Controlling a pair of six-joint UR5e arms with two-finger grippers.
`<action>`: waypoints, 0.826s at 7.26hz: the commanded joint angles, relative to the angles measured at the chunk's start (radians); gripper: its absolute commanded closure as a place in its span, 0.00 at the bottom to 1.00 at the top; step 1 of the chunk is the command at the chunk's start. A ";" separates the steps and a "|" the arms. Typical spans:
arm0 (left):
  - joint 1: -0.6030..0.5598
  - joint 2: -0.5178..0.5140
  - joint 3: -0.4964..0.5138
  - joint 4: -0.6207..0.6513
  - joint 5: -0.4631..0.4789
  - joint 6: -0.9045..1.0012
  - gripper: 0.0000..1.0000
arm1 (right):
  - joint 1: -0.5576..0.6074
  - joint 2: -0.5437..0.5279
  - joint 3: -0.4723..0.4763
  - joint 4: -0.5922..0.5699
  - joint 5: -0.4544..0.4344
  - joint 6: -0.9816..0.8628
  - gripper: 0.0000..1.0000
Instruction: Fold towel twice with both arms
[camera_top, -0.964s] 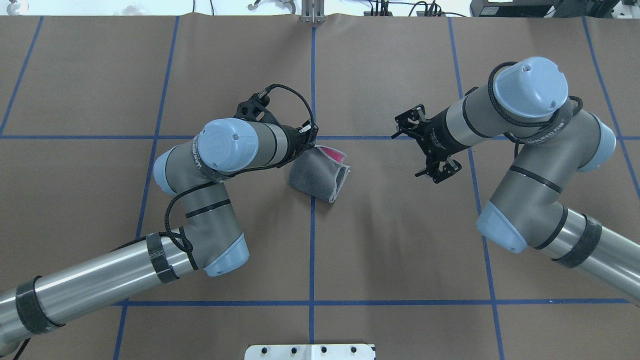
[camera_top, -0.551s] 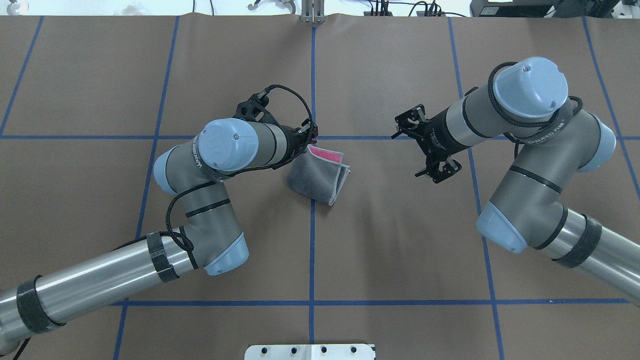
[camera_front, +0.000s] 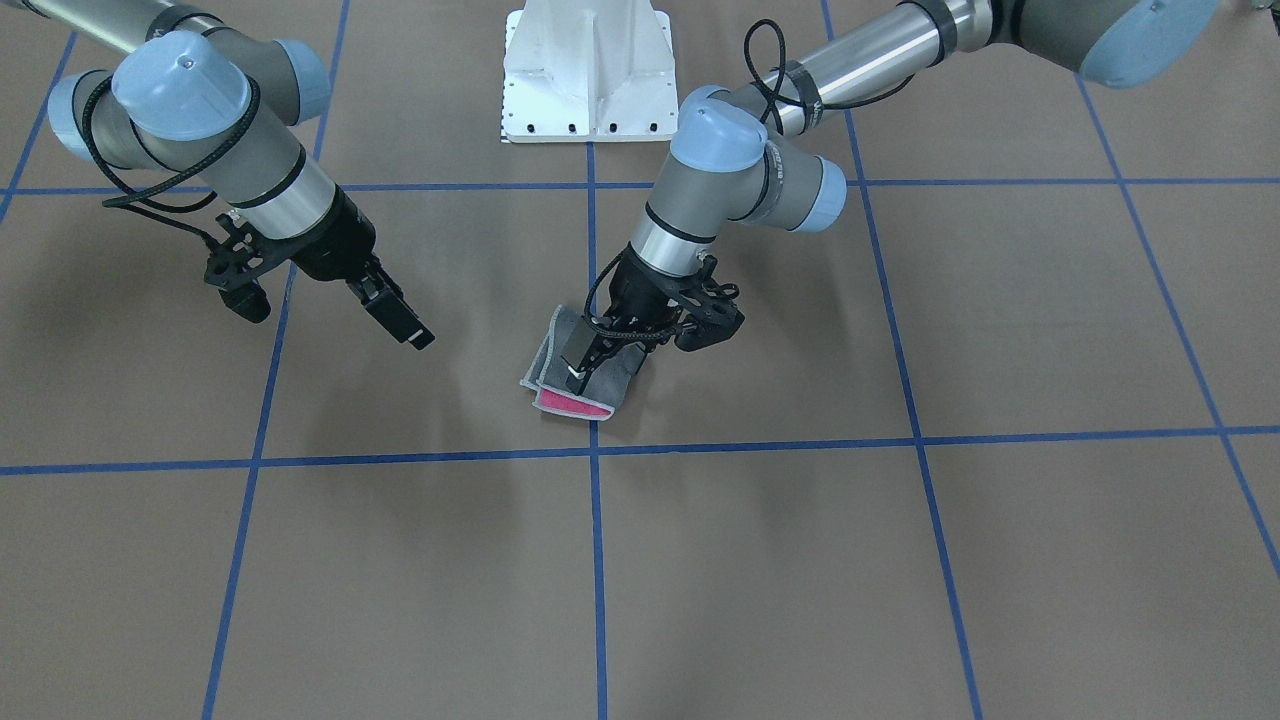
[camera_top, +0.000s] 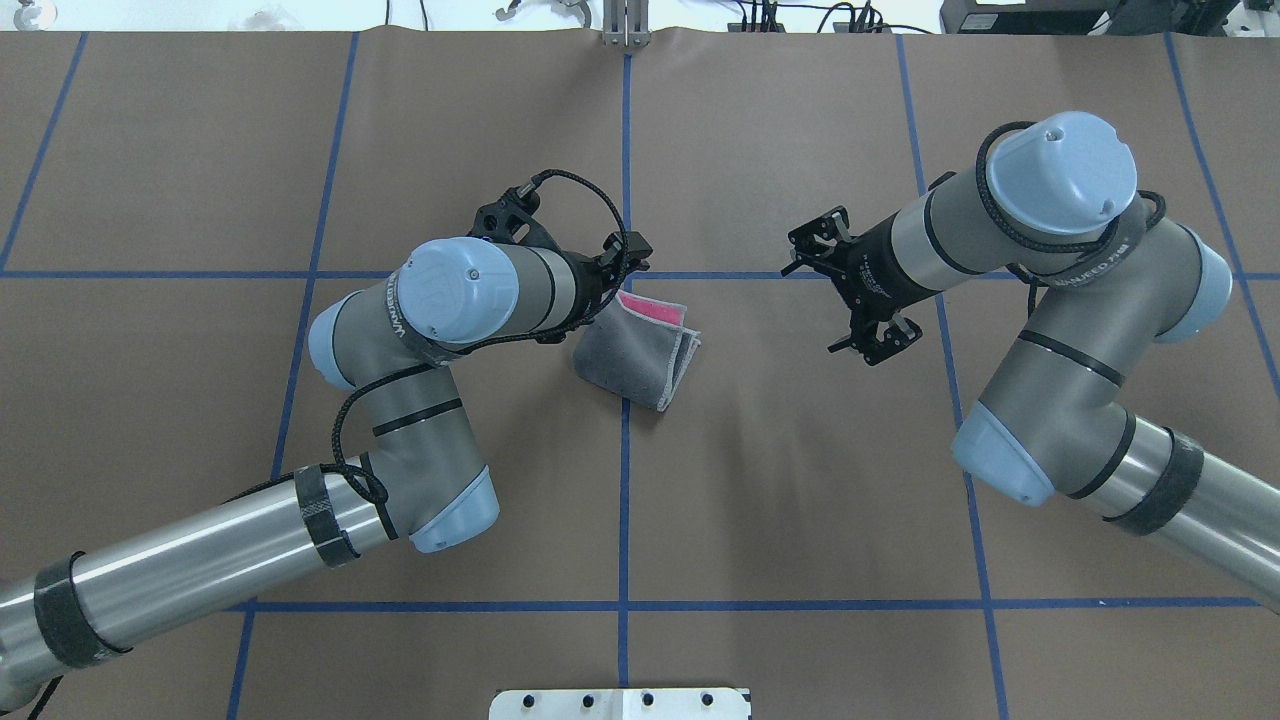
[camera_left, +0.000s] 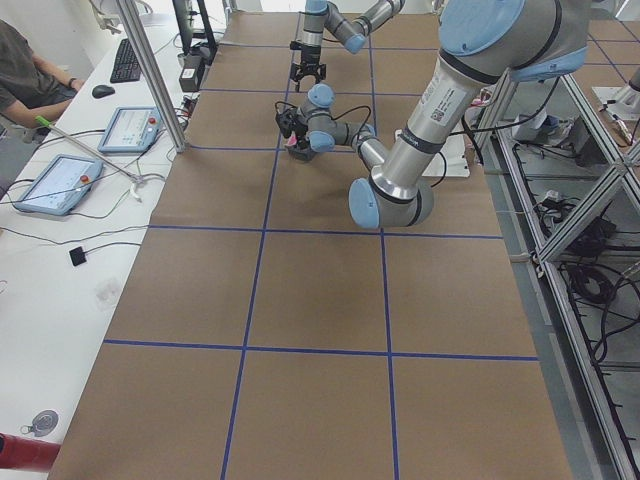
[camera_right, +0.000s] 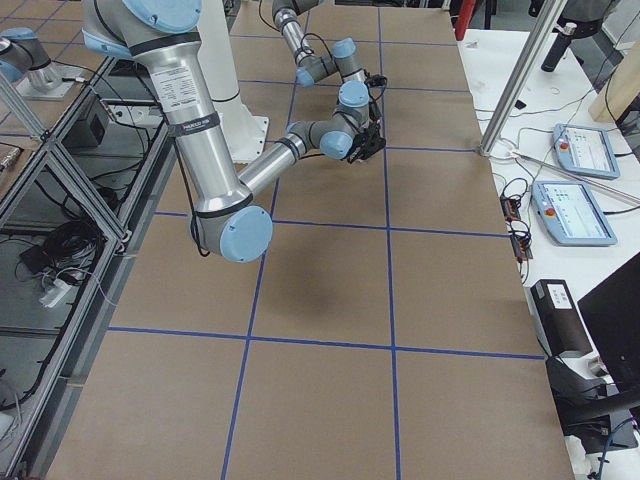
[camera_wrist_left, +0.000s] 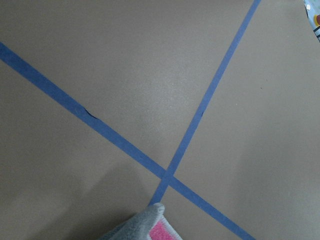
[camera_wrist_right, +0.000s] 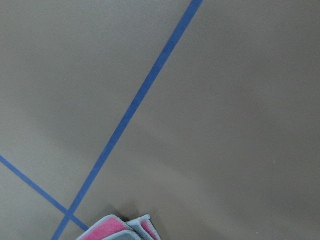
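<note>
Front view: towel (camera_front: 572, 403) sits centre frame on the worktop (camera_front: 900, 560), across the upright tape line (camera_front: 598, 560). It's folded to a small packet, grey out, w/ a pink strip along its lower edge. Left gripper (camera_front: 588, 365) comes in from upper right & is down on it; its jaws stand spread. Right gripper (camera_front: 405, 325) hangs at left, well apart from the towel.

Overhead: towel mid-frame, hems fanned on its right side, pink at the top edge. Left wrist hides the upper-left corner. Right gripper is right of centre, jaws spread, nothing in them.

Side views: too small to add anything.

Left wrist cam: one towel corner at the bottom edge, by a tape crossing; no jaws in shot.

Right wrist cam: pink & grey layers at the bottom edge.

Risk, as I read it: both folds look done, but the packet is loose. If the left jaws snag terry when that arm lifts, the top layer drags up & the fold opens.
</note>
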 joint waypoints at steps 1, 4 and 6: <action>0.011 0.002 0.007 0.000 0.000 -0.002 0.00 | 0.000 0.001 0.001 0.000 0.001 0.000 0.00; 0.024 0.004 0.033 0.000 0.000 -0.002 0.00 | -0.001 0.001 0.000 0.000 0.001 0.000 0.00; 0.030 0.002 0.034 -0.002 0.000 -0.006 0.00 | -0.001 0.002 -0.002 0.000 0.001 0.000 0.00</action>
